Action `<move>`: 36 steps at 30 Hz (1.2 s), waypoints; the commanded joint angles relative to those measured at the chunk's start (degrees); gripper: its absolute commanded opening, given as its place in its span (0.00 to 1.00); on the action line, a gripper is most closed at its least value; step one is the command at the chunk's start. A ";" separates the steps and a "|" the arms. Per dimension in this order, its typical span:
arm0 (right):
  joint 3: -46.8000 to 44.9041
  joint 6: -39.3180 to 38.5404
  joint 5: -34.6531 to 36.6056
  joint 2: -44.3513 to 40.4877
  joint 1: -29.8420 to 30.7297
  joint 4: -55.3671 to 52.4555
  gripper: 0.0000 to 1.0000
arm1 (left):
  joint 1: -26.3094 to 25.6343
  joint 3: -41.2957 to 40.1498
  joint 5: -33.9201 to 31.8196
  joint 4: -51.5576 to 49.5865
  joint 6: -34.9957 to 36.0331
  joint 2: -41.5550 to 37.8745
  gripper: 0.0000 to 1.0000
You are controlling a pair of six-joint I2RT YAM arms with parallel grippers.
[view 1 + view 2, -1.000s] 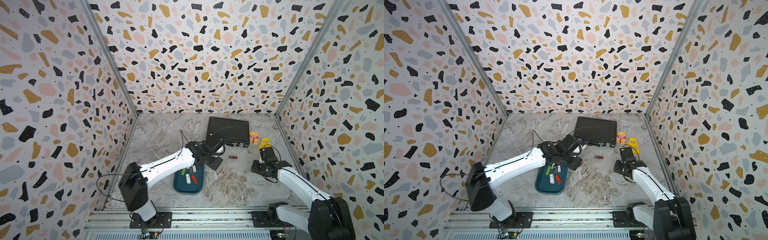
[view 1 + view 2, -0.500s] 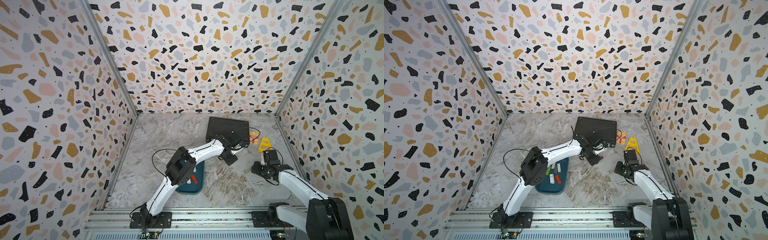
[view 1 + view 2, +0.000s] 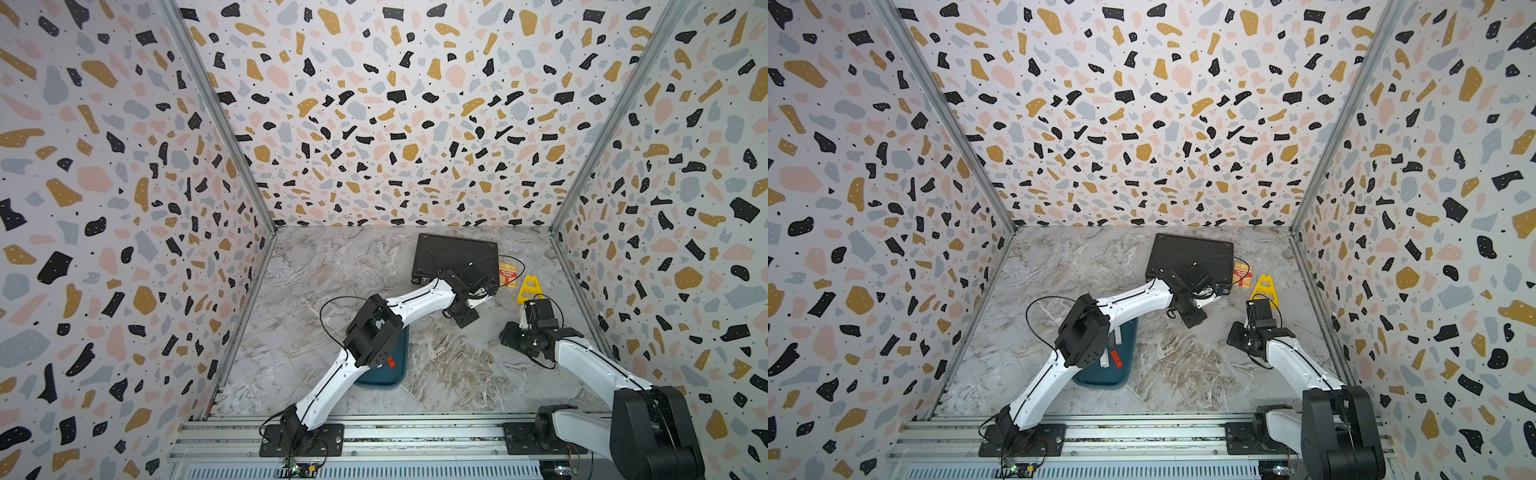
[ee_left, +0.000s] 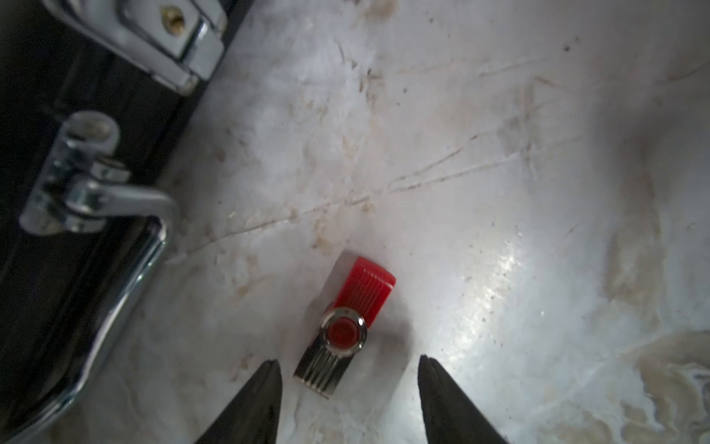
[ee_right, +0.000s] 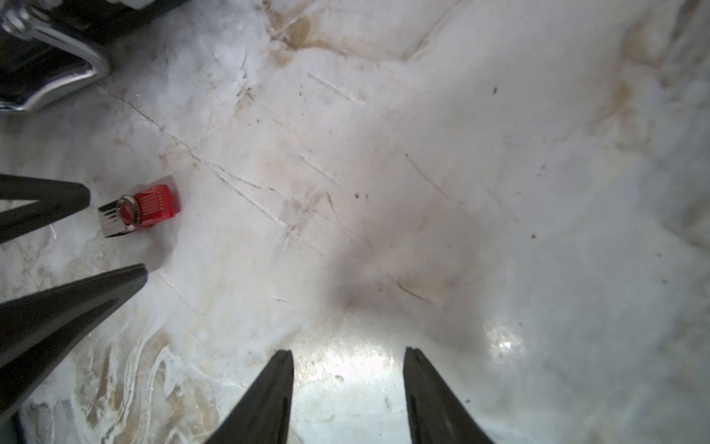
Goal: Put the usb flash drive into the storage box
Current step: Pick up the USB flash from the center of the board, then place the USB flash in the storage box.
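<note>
Red-and-metal flash drive [image 4: 347, 319]: flat beside the black case [image 4: 57, 230], not yet in the teal storage box [image 3: 1100, 380] well apart from that case. Left gripper [image 4: 348, 361]: part open, empty, tips flanking the drive's metal end, apparently lined up to pinch. Right gripper [image 5: 347, 355]: open, empty.

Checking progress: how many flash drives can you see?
4: a red drive on the table between the left gripper's open jaws; three in the box, one red, two pale. The arm may hide more.
</note>
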 commanded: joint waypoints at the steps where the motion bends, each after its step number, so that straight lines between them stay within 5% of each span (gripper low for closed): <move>1: 0.50 0.16 -0.40 0.24 -0.29 -0.09 0.51 | 0.21 3.60 1.45 -3.53 1.35 2.92 0.58; 8: 0.63 0.15 -0.66 0.93 -0.17 0.20 0.52 | 0.31 -1.25 2.80 -3.10 1.32 1.21 0.42; 13: 0.62 0.20 -0.86 1.04 -0.24 0.19 0.52 | 0.45 -1.57 1.78 -2.53 -0.04 0.85 0.17; 21: 0.58 0.13 -0.80 0.86 -0.31 0.19 0.52 | 0.33 -8.17 2.60 1.68 -5.57 -10.99 0.16; 31: 0.32 -0.04 -0.84 0.16 -0.27 0.23 0.51 | 6.60 -56.23 -6.87 11.32 -29.87 -58.44 0.17; 36: -0.12 0.02 -0.71 -0.69 -0.31 0.36 0.52 | 10.42 -72.89 -9.17 10.87 -37.17 -73.47 0.19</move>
